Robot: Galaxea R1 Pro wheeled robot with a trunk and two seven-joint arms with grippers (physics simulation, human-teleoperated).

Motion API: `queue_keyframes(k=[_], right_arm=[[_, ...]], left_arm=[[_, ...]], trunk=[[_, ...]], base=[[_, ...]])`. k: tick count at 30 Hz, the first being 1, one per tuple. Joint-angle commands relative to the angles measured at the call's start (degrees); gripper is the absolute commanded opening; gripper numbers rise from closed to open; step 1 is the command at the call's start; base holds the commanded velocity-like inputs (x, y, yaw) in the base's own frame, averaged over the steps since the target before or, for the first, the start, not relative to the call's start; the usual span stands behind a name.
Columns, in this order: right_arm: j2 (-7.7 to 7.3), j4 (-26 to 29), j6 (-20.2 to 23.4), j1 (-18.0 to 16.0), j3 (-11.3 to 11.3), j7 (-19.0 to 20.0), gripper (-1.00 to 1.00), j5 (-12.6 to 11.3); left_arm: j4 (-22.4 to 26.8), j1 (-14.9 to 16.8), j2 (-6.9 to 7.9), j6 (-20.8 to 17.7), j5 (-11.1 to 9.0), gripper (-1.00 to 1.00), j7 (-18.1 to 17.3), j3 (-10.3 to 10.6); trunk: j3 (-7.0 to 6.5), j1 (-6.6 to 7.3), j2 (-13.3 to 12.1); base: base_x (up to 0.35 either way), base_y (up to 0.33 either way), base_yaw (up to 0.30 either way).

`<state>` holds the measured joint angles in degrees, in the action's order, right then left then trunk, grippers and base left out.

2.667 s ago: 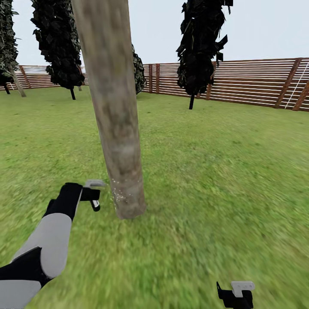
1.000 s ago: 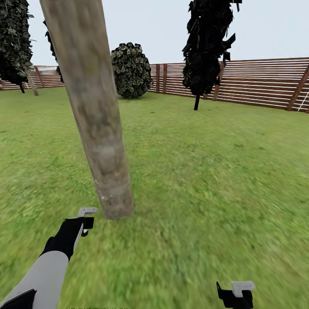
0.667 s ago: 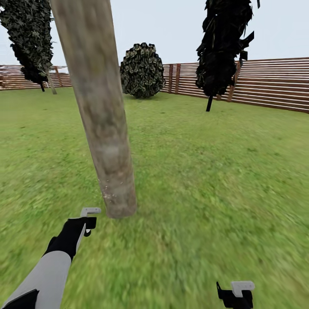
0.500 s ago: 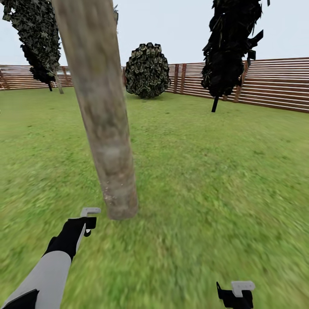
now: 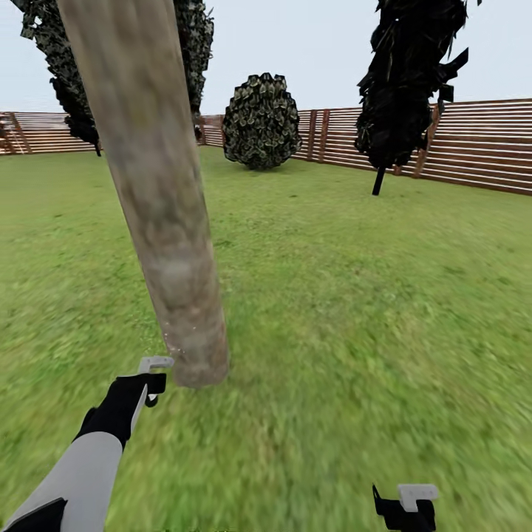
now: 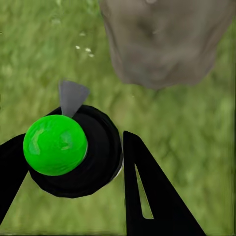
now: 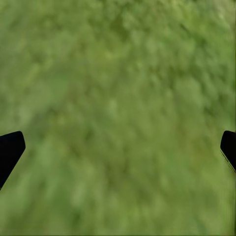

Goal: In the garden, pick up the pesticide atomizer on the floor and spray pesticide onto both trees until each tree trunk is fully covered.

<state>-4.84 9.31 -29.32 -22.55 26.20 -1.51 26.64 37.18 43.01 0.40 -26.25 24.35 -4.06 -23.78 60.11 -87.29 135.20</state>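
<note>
Gripping the atomizer (image 6: 69, 152), the left claw (image 5: 151, 380) sits low, just beside the trunk (image 5: 159, 222) base, w/ the nozzle end turned toward the bark; that placement looks chosen so spray lands on the lowest part of the trunk at short range. In the left wrist view the black fingers (image 6: 147, 191) close on either side of the atomizer's dark round body, green cap (image 6: 55, 145) toward the camera, grey nozzle tip (image 6: 72, 96) aimed at the trunk foot across a strip of lawn (image 6: 187, 128), near but apart. A few pale specks show on the bark near the trunk base and on the grass by it, prob. spray; coverage higher up the trunk can't be judged. The right claw (image 5: 405, 506) hangs well away from the trunk, toward the robot's right side, jaws spread wide w/ nothing between them, grass below, likely parked so it stays out of the spray line. Beyond the trunk: a round bush (image 5: 260, 122), a thin dark tree (image 5: 406, 81), slat fence (image 5: 480, 144) behind. Second trunk not identified from here.
</note>
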Motion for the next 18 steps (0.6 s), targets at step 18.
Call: queue_keyframes(k=[18], right_arm=[[0.00,-0.08,-0.21,-0.04,0.36,-0.16,1.00,0.69]], left_arm=[[0.09,0.06,-0.05,-0.20,0.31,-1.00,-0.42,-0.23]], trunk=[[0.05,0.01,0.02]], base=[[-0.034,-0.274,0.276]])
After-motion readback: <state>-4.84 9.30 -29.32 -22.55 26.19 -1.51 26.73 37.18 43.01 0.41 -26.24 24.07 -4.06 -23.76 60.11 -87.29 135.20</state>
